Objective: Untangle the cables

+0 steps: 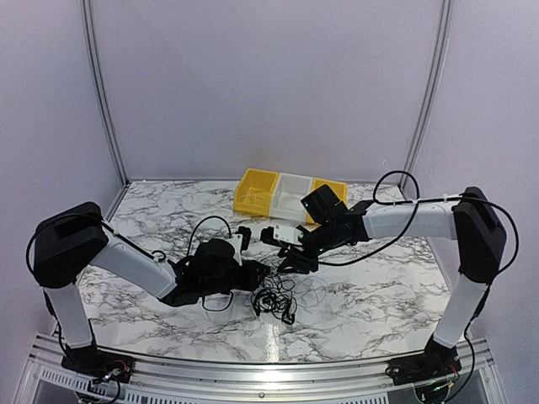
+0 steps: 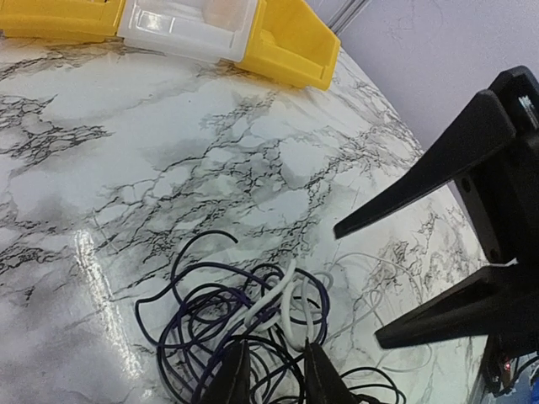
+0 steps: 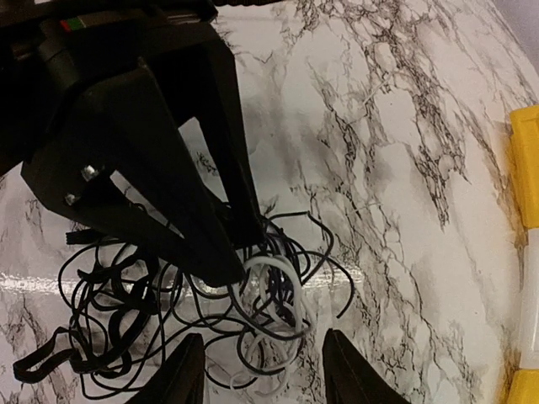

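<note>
One tangle of cables (image 1: 274,300) low and centre in the top view, on the marble counter (image 1: 168,219), hard by the tip of the left arm (image 1: 135,269) and just below the tip of the right arm (image 1: 404,220). Mostly black strands, with one whitish loop (image 2: 286,307) through the middle. From the left wrist: left jaws at the bottom edge, nearly together, with dark strands and the whitish loop between the fingers (image 2: 232,374); cannot tell whether pinching or only straddling. Right jaws at the right of that frame, spread wide, with a thin pale strand on the counter between. From the right wrist: own fingers (image 3: 181,370) well apart at the bottom edge, either side of the pale loops, closed on nothing; left jaws set into the knot from the upper left. Far back on the counter, upper centre of the top view: three bins (image 1: 290,194) in a row, yellow, white, yellow
</note>
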`<state>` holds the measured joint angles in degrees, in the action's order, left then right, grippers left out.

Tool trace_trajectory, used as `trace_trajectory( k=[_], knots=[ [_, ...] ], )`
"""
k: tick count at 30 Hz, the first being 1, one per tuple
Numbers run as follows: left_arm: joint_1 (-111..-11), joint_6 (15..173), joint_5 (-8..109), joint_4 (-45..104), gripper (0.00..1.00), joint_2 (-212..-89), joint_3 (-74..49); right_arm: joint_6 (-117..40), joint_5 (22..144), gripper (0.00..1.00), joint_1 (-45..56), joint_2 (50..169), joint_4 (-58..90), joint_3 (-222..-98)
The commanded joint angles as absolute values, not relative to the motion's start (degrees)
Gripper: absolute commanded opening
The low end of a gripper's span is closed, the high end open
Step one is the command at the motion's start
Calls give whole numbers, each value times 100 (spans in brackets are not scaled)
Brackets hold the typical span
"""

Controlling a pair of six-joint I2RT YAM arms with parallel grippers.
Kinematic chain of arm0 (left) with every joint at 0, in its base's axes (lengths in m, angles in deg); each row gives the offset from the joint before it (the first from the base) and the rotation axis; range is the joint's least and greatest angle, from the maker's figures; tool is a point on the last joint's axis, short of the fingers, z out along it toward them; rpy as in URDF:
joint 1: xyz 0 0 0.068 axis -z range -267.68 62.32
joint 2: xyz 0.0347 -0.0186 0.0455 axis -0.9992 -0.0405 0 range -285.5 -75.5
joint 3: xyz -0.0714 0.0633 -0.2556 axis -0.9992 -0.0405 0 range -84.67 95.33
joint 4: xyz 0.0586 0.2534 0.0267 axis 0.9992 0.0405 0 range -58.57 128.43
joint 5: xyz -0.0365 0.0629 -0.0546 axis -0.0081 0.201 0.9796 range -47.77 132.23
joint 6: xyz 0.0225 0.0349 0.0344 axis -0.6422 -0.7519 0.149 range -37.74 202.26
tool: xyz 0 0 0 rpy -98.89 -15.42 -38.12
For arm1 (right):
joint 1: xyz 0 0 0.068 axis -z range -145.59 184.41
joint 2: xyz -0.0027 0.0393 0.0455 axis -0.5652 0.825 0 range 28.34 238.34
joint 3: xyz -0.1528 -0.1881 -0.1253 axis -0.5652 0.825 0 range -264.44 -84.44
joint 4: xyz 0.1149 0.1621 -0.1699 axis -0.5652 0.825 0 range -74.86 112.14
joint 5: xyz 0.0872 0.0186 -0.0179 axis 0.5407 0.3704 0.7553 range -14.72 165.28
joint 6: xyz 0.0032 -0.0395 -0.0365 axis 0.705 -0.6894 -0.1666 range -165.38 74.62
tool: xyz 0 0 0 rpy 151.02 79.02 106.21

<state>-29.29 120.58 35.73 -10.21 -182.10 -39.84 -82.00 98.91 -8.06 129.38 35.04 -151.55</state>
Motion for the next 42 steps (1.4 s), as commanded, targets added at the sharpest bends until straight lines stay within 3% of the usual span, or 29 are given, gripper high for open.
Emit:
trace_trajectory(
  k=[1,5,8,11,13,21,27,28,31,34,38,42],
  knots=[
    [-3055,12114,3978,-952,20,-18335,-3755,-8335,9710,46,-895,13309,3291,-15559],
    [-3164,12136,4188,-952,12,-18418,-3676,-8207,9690,40,-898,13498,3156,-15659],
    [-3254,12140,4355,-952,0,-18416,-3650,-8037,9616,23,-898,13589,3098,-15788],
    [-3336,12159,4439,-952,0,-18292,-3720,-7973,9648,6,-898,13521,3250,-15903],
    [-3401,12175,4454,-954,0,-18163,-3816,-7979,9746,0,-893,13343,3436,-15950],
    [-3552,12117,4387,-952,0,-17556,-4150,-7905,10634,0,-898,12288,4127,-15711],
    [-3550,11782,4515,-859,0,-16910,-4125,-7702,10462,0,-846,12324,3655,-15019],
    [-3551,11712,4592,-841,2,-16854,-4107,-7683,10505,0,-824,12348,3587,-14966],
    [-3550,11560,4904,-770,27,-16838,-4049,-7638,10534,1,-785,12369,3223,-14728],
    [-3556,11429,5259,-713,32,-17070,-3952,-7648,10457,8,-785,12417,2968,-14571],
    [-3555,11417,5440,-670,31,-17413,-3847,-7626,10448,32,-763,12449,2866,-14432],
    [-3556,11381,5586,-631,33,-17707,-3696,-7661,10458,36,-699,12454,2839,-14332]
  ],
)
